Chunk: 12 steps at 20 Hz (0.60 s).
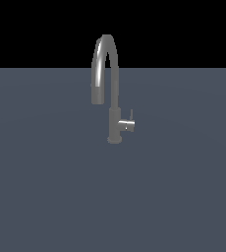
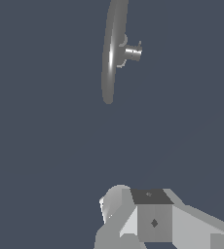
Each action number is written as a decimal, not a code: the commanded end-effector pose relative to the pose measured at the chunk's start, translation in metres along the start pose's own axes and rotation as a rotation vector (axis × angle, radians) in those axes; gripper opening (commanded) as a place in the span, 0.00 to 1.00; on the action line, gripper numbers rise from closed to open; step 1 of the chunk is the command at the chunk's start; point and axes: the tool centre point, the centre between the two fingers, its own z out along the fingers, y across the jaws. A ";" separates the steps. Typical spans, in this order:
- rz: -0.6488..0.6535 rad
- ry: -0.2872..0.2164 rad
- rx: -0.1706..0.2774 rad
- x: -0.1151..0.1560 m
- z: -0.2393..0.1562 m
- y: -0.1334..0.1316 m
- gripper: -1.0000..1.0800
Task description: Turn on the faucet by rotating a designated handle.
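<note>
- Gripper (image 2: 150, 221): only a blocky grey part of it shows at the edge of the wrist view. I can't make out the fingertips, so I cannot tell whether it is spread or closed. Nothing appears held, and it touches nothing I can see.
- Gripper absent from the exterior view; my arm does not show there at all.
- Faucet (image 1: 114, 113) stands upright on the flat grey surface (image 1: 46, 197), alone, well apart from my gripper. The spout arches high, with its outlet hanging toward the exterior view's left.
- Handle (image 1: 130, 118): thin lever on a short horizontal stub, low on the column, sticking out toward the exterior view's right. In the wrist view it shows as a bright stub beside the column (image 2: 132, 52).
- Handling, my judgement: rigid metal, fixed base, so the faucet will not shift; only the lever should pivot. The smooth finish is likely slippery, and the lever is slim, so the pinch offers little purchase.
- Where to take hold, my judgement: across the lever's flat faces near its free end, away from the stub, for leverage. Avoid the spout.
</note>
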 end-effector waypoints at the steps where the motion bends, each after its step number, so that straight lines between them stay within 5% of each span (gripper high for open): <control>1: 0.000 0.000 0.000 0.000 0.000 0.000 0.00; 12: 0.044 -0.036 0.042 0.017 0.002 -0.001 0.00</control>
